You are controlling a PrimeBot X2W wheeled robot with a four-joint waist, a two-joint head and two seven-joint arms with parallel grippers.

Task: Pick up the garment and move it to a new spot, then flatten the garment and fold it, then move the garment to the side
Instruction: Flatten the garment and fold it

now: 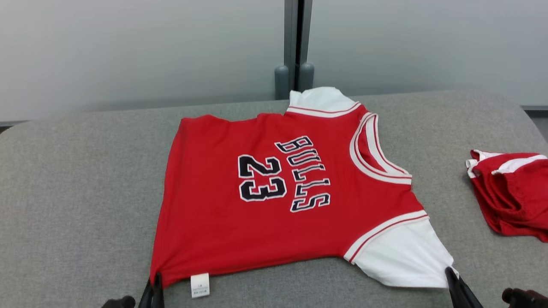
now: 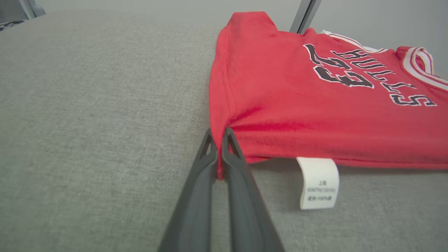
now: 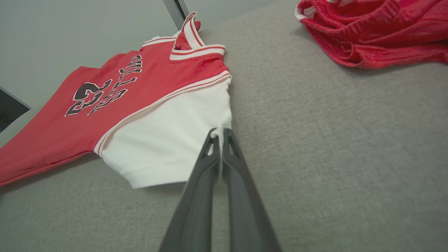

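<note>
The garment (image 1: 278,192) is a red jersey with white sleeves and dark "BULLS 23" lettering, spread flat on the grey padded table (image 1: 77,192), neck toward the right. My left gripper (image 1: 157,278) is shut on the jersey's near hem corner, pinching red cloth (image 2: 219,154) between its fingers. My right gripper (image 1: 449,273) is shut on the edge of the near white sleeve (image 3: 182,140), a fold of white cloth (image 3: 219,133) squeezed at its tips. A white care label (image 2: 319,183) hangs from the hem just right of the left gripper.
A second red garment (image 1: 511,192) with white trim lies bunched at the table's right edge, also visible in the right wrist view (image 3: 378,31). A grey wall with a dark vertical post (image 1: 295,47) stands behind the table.
</note>
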